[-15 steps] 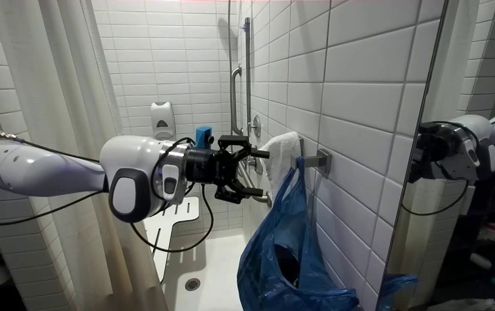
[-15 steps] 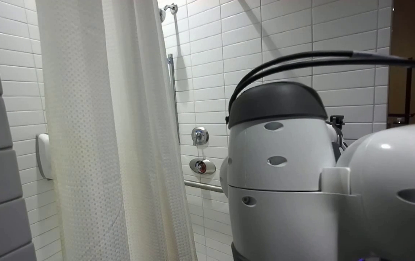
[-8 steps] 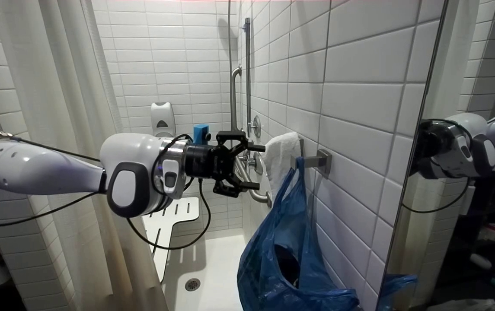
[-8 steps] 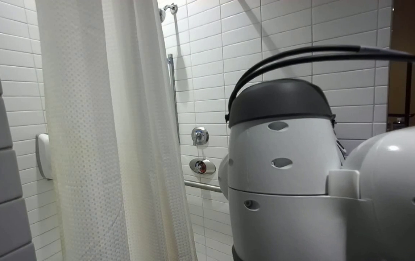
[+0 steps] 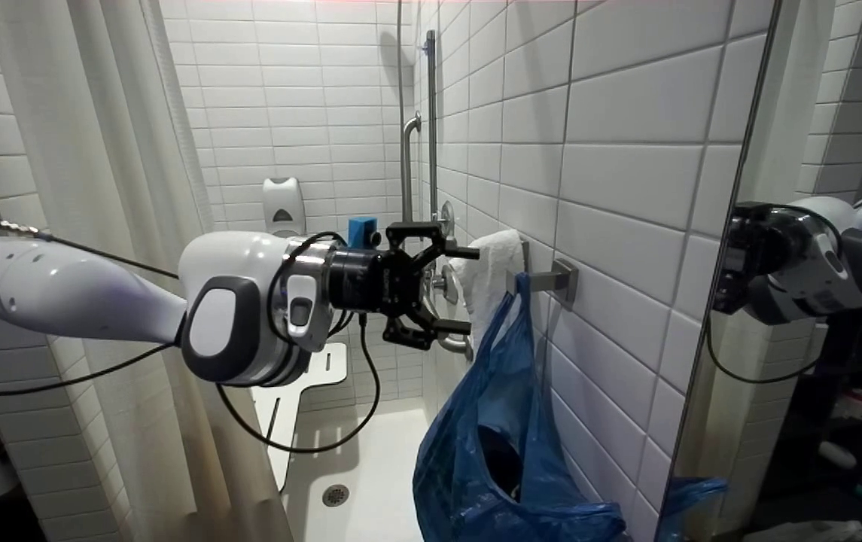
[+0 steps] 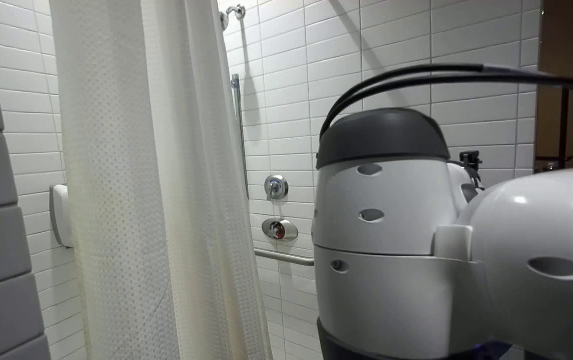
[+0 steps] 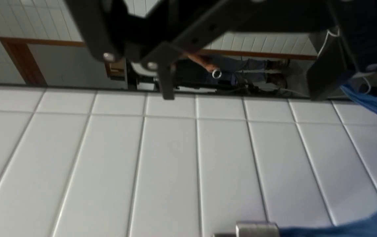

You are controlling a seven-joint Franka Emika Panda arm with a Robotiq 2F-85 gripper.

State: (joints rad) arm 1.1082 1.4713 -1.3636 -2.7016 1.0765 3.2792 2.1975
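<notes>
Black gripper: its jaws (image 5: pixel 470 290) are standing wide apart, one fingertip above the other in an exterior view, with background showing through the gap; the arm (image 5: pixel 137 309) is reaching in from behind.
White towel: the cloth (image 5: pixel 497 267) is hanging by the tiled wall (image 5: pixel 626 181), just ahead of the jaws; the upper fingertip is overlapping its edge in that view, contact not being tellable.
Blue plastic bag: the bag (image 5: pixel 457 452) is hanging ahead of and below the jaws, by a handle from the metal bracket (image 5: pixel 562 282); a dark item (image 5: pixel 502 459) is showing inside.
Wrist view: fingers (image 7: pixel 167 85) are entering from the top, the bracket showing opposite them.
Mirror: the glass (image 5: pixel 769 165) is reflecting the arm, past the bracket from the jaws.
Pale curtain: the fabric (image 5: pixel 99 226) is hanging behind the jaws.
Drain: the grate (image 5: pixel 336 495) is lying well below the jaws.
</notes>
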